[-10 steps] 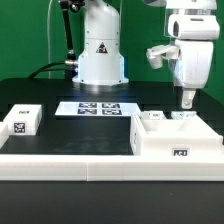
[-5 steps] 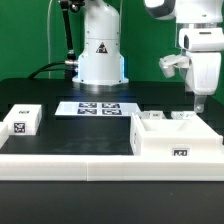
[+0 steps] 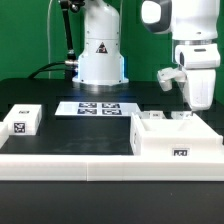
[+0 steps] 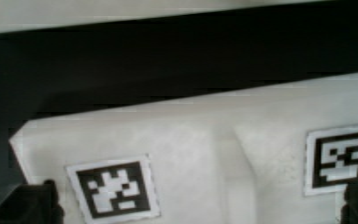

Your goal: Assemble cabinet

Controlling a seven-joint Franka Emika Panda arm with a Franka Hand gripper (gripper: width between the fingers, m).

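Note:
The cabinet (image 3: 170, 142), a big white box with a square tag on its front, stands at the front on the exterior view's right. My gripper (image 3: 203, 106) is lowered behind its far right end, apart from it. In the wrist view a separate white piece (image 4: 220, 140) with two black-and-white tags fills the lower half of the frame. The dark fingertips (image 4: 34, 203) stand wide apart at the frame's edges with nothing held between them. A smaller white tagged block (image 3: 22, 120) lies at the exterior view's left.
The marker board (image 3: 98, 108) lies flat in the middle of the black table, in front of the robot's white base (image 3: 100, 55). A long white rail (image 3: 80, 160) edges the table's front.
The gripper has moved toward the exterior view's right and come down behind the cabinet's far right end. The cabinet and the block have not moved.

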